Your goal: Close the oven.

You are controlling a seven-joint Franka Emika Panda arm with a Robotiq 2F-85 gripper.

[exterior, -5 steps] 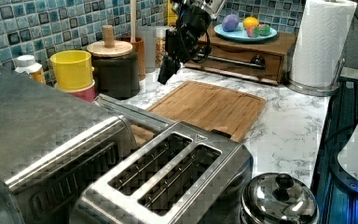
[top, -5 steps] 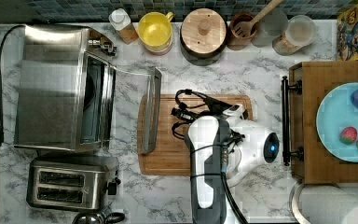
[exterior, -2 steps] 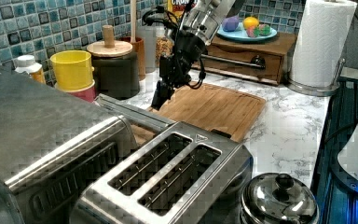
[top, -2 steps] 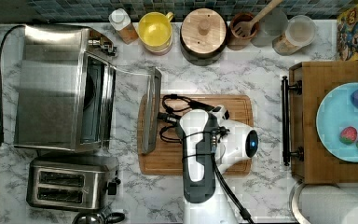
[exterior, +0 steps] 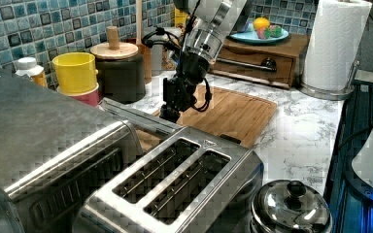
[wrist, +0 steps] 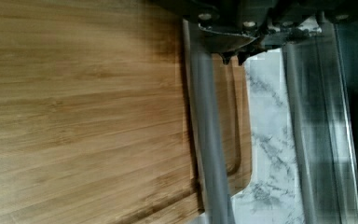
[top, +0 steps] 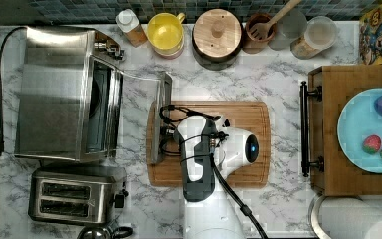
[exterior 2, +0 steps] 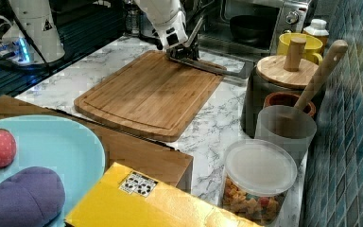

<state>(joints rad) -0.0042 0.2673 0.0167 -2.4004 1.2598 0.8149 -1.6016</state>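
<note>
Along the tiled back wall in the top view stand a yellow cup point(top: 165, 31) that looks empty, a dark canister with a wooden lid point(top: 217, 35), a brown pot holding a wooden spoon point(top: 260, 31) and a clear tub point(exterior 2: 257, 182) of orange-brown pieces under its lid. At the top view's right a blue plate point(top: 358, 130) on a wooden drawer box point(top: 328, 169) carries a purple piece and two red ones. The oven point(top: 62, 94) sits at the top view's left on the marble counter point(top: 278, 74), its long axis running top to bottom, its mouth facing the top view's right. Its door point(top: 146, 117) hangs dropped open, and the bar handle point(top: 155, 127) overlaps the near edge of the cutting board point(top: 248, 124). The gripper point(exterior: 171, 108) sits at that handle; its fingers are closed. A toaster point(top: 74, 195) stands just beside the oven. Bare marble lies between board and drawer box
</note>
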